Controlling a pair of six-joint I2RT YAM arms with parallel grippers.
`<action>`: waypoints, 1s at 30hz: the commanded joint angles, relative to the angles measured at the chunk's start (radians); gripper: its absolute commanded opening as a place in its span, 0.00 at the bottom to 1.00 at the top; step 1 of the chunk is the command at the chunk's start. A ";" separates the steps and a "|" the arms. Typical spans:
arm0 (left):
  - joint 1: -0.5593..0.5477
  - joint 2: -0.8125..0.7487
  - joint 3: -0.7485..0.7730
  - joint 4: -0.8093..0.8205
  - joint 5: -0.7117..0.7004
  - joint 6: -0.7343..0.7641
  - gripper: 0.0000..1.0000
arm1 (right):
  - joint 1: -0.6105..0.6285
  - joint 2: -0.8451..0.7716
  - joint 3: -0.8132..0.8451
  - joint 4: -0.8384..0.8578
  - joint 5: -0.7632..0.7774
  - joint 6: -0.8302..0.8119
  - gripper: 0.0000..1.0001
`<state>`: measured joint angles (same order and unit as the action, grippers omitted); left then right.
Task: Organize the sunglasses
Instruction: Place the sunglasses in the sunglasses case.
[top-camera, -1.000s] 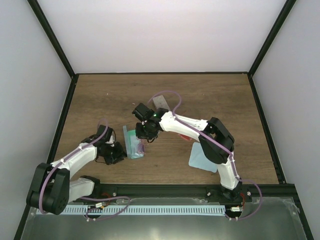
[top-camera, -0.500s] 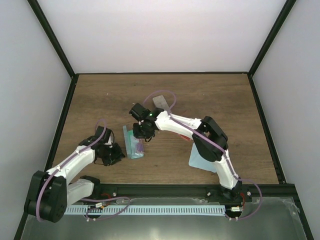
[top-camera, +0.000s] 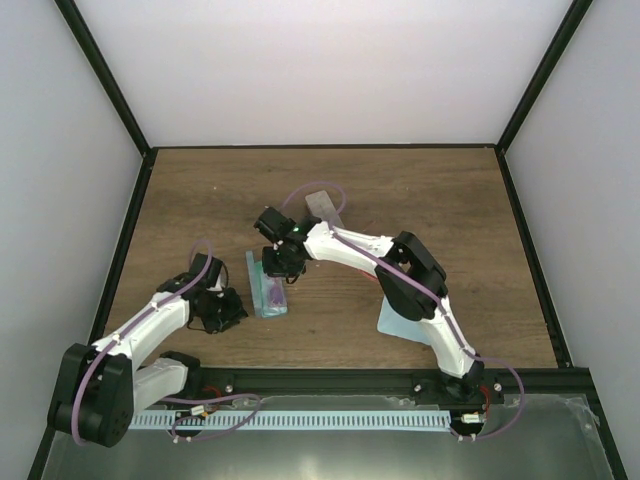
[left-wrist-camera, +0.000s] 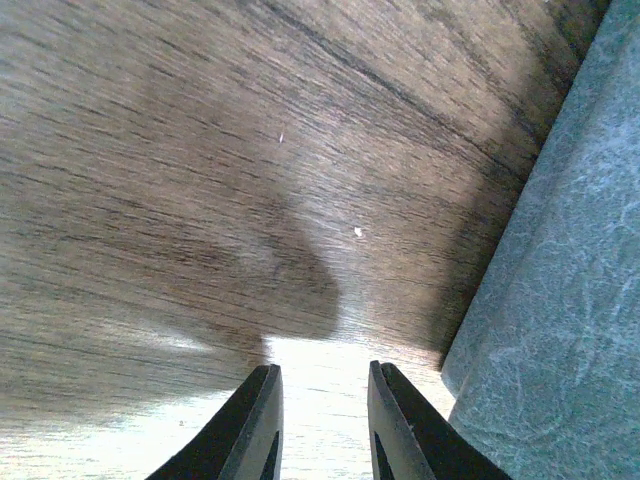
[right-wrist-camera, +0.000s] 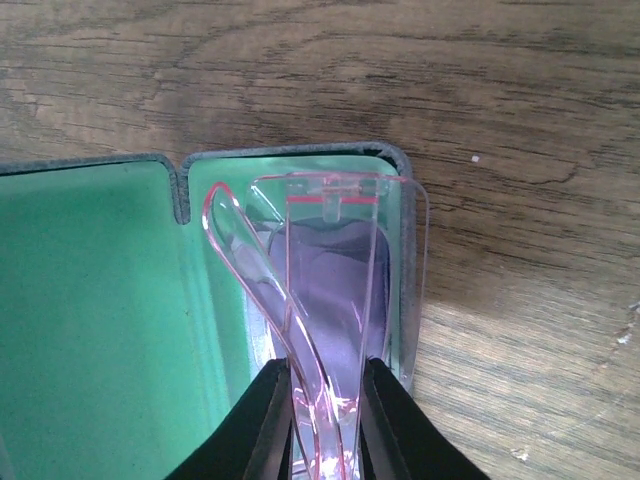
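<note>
From above, my left gripper hung low toward the near left corner of the worktop, just beside the open case, which lay left of the middle. My right gripper was over that case. A closed grey case lay beyond it toward the far edge, and a pale blue cloth lay near the near edge, partly under my right arm. Brown wood ran open to the far corners and the black rim.

At my left wrist, the dark tapered fingers stood a little apart with only wood grain between them. The case's grey, crinkle-textured wall was just to the right.

At my right wrist, the fingers were clamped on the sunglasses: clear pink plastic, purple lenses, arms folded. They sat over the right half of the case's smooth green lining, against its rounded grey edge. I could not tell whether they touched the lining.
</note>
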<state>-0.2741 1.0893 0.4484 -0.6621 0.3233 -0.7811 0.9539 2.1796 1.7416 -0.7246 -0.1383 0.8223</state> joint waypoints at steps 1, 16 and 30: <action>-0.002 0.005 -0.006 -0.011 -0.010 0.011 0.24 | 0.008 0.027 0.041 0.001 -0.021 -0.015 0.10; -0.002 0.020 -0.008 -0.001 -0.014 0.007 0.24 | 0.037 0.040 0.047 -0.011 -0.025 -0.041 0.10; -0.002 0.031 -0.014 0.010 -0.015 -0.001 0.24 | 0.038 0.044 0.087 -0.035 0.050 -0.082 0.11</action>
<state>-0.2737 1.1080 0.4477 -0.6655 0.3157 -0.7815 0.9855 2.2169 1.7702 -0.7422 -0.1307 0.7612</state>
